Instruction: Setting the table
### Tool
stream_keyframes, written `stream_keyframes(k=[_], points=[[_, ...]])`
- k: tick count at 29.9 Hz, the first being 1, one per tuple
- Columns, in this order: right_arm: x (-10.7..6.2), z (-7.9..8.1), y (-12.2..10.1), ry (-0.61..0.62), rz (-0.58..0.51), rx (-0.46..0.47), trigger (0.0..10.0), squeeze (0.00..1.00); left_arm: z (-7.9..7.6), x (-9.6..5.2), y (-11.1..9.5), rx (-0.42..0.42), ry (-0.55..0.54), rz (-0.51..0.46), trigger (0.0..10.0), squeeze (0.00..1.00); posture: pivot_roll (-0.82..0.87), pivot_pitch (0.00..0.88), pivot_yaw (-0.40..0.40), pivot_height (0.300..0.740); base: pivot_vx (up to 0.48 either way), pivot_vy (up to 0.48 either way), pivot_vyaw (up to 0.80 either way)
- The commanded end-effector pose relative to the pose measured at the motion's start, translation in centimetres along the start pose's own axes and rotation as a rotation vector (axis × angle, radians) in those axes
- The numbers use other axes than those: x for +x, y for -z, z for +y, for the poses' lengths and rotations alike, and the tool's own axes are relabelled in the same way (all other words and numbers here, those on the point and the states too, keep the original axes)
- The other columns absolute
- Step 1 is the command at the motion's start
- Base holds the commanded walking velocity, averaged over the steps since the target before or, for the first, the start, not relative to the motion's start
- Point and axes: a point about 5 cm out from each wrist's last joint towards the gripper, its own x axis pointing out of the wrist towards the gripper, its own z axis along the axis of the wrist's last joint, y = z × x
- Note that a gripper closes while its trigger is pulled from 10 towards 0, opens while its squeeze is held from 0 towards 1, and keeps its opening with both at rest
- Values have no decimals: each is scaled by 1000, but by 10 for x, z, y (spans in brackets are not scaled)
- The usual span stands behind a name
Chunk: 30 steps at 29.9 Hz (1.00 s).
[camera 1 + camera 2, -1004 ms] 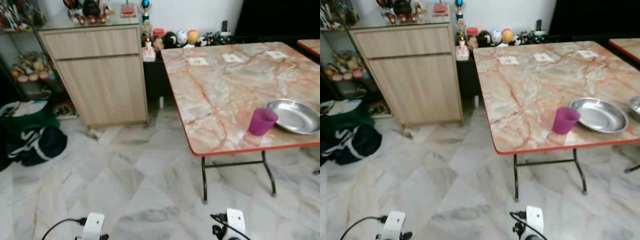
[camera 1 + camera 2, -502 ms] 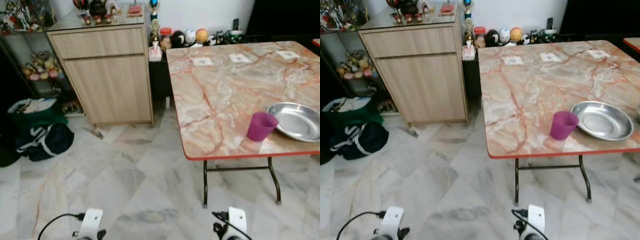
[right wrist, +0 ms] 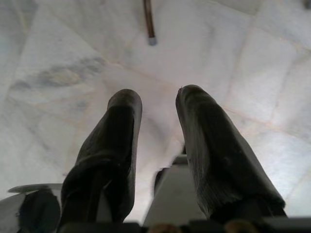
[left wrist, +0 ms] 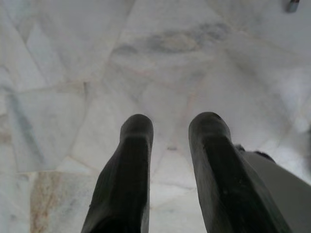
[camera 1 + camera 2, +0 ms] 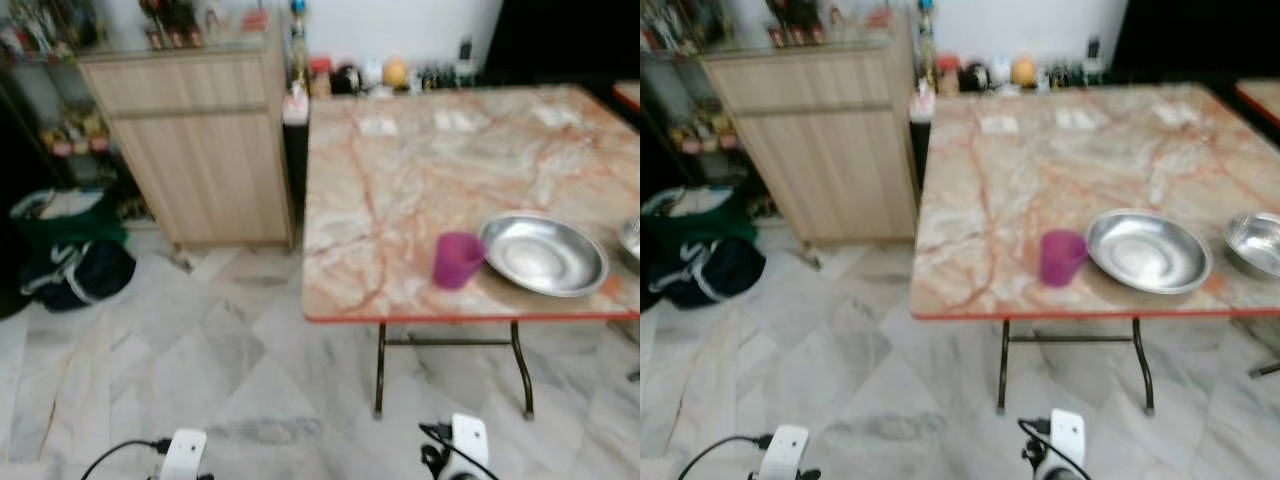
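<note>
Head views: bright, even indoor light, overall motion blur. Table [image 5: 400,200]: soft shadow on floor [image 5: 200,350]. Wrist views: sharper, fingers [image 4: 126,174] dark.

The marble-patterned table [image 5: 400,190] carries a purple cup [image 5: 457,259] just beside a steel plate [image 5: 543,254].

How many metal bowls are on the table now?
1. A steel plate sits just right of the purple cup; the one metal bowl is at the table's right edge, cut off by the frame.
</note>
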Motion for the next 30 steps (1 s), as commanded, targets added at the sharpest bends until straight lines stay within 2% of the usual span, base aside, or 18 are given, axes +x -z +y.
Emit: stream_keyframes(k=[1,13,23,24,25,26,30], points=[[-1,-6,0,16,4,-3,10000,0,-4,0,4,12,14,18,10000,0,-79,0,65,740,0,-390,0],[-1,-4,3,14,2,5,10000,0,-4,0,2,23,15,17,10000,0,-86,0,71,740,0,-367,0],[-1,0,-5,-9,-72,1,10000,0,-6,0,5,7,18,22,10000,0,-100,0,63,740,0,0,0],[-1,0,-7,-11,-86,2,10000,357,-6,0,5,7,19,23,10000,0,-101,0,60,740,0,0,0],[-1,1,-9,-13,-103,4,10000,788,-7,0,5,7,20,23,10000,0,-100,0,59,740,0,0,0],[-1,1,-12,-18,-131,10,10000,1000,-7,0,6,7,22,25,10000,0,-101,0,57,740,0,0,0],[-2,2,-22,-20,-215,-4,10000,1000,-9,0,8,3,23,27,10000,0,-106,0,50,740,0,0,0]])
